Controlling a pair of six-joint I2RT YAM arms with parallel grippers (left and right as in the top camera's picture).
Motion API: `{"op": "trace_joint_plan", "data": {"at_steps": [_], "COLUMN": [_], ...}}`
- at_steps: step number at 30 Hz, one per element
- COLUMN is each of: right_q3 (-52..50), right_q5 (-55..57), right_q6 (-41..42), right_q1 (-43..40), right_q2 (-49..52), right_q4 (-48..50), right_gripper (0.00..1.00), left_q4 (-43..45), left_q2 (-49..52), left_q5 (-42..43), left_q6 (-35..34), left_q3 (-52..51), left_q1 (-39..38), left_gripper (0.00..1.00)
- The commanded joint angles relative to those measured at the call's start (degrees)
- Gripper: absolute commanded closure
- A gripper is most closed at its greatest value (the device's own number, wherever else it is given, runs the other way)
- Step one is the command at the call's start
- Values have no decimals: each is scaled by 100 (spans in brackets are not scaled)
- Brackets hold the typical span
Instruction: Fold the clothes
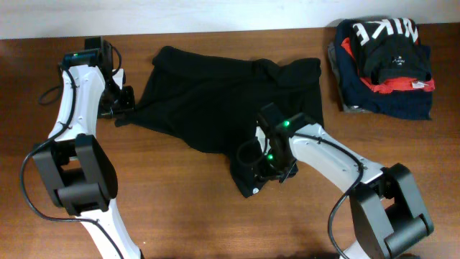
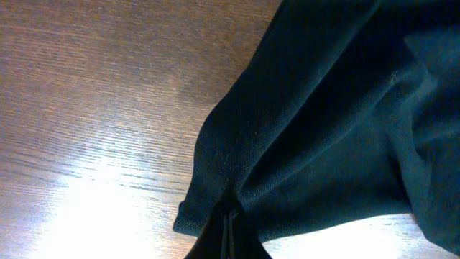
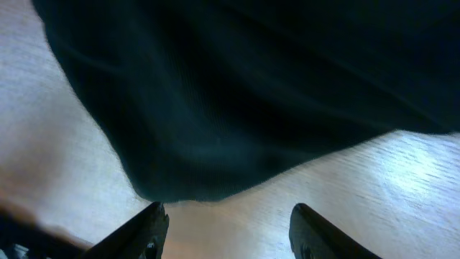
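Table (image 1: 180,216): brown wood with fine grain, filling nearly the whole overhead view and shining pale under the light in both wrist views.
Wall (image 1: 215,13): showing as a pale strip along the far edge of the table.
Black polo shirt (image 1: 208,108): lying rumpled and partly spread across the far middle of the table, one corner trailing toward the near side; collar and logo not making themselves out.
Left gripper (image 2: 228,229): sitting at the shirt's left edge, fingers pressed together and pinching a gathered fold of the fabric just above the wood.
Right gripper (image 3: 226,216): hovering over the shirt's near corner, fingers (image 3: 147,229) standing apart with only bare table between them, the rounded cloth edge lying just ahead of the tips, not touching.
Stack of folded garments (image 1: 384,68): resting at the far right corner, well apart from the shirt; navy, red and black, white NIKE lettering facing up.
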Motion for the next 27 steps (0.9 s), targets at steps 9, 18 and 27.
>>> {"op": "trace_joint_plan", "data": {"at_steps": [9,18,27], "right_q3": [-367,-367,-343], "right_q5": [-76,-214,-225], "right_q6": [42,-94,-103], "right_q1": [144,144,-63], "right_q2": [55,308,317], "right_q4": [494,385,313], "right_gripper": [41,78,96], "left_q4": [9,-55,-125], "left_q2": [-55,-55,-57], "left_q5": [46,44,42], "left_q6": [-15,-15,-15], "left_q3": [-13,-13,-11], "left_q1": [2,2,4], "left_gripper": [99,99,99]}}
